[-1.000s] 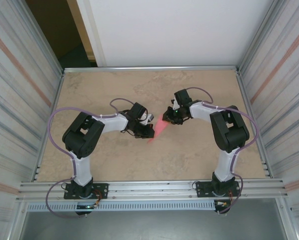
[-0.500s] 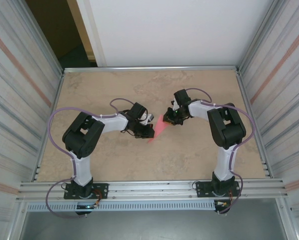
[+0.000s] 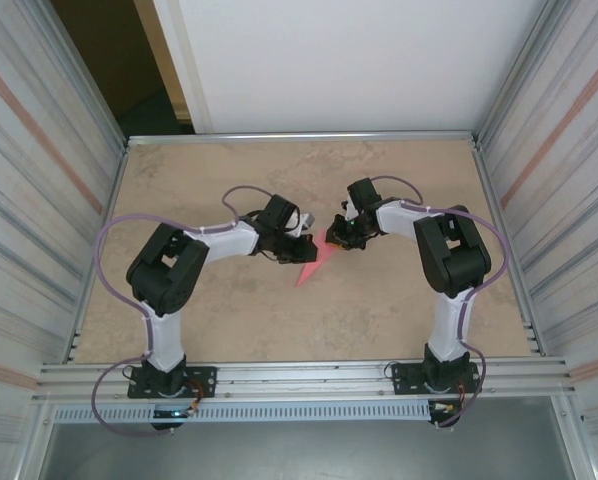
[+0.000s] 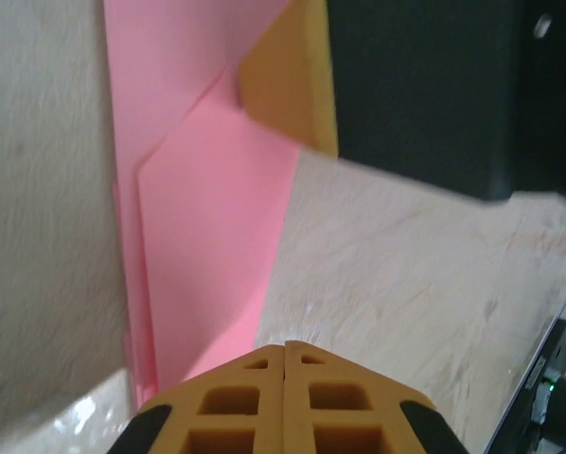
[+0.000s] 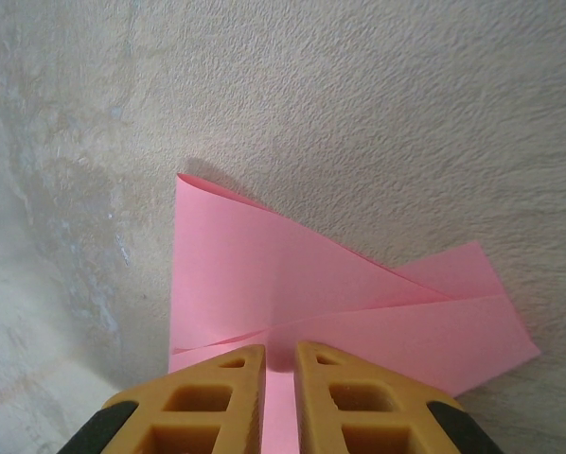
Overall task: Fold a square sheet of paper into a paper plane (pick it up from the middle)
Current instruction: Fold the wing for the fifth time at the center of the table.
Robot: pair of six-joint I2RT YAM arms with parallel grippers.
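a mottled beige table sits inside a booth with ribbed metal walls at the sides and a white panel beyond the far edge. two white robot arms reach in from the near edge and meet around the middle of the table.

between them lies the pink paper, already creased into a flat pointed wedge. its tip aims toward the near edge and its wide end toward the far edge.

the left pincer is fully closed and holds nothing. its tips hover over, or rest on, one long side of the wedge.

the right pincer sits at the wide end, its jaws drawn in to a thin slit with pink showing through. i cannot tell whether it pinches the paper or only presses it down.

the paper looks feather-light, limp and slippery on this smooth top, so a careless push would likely slide it or spoil a crease. one flap lifts slightly, casting a shadow. the layered middle along the centre fold seems the firmest place to grip, not the thin tip.
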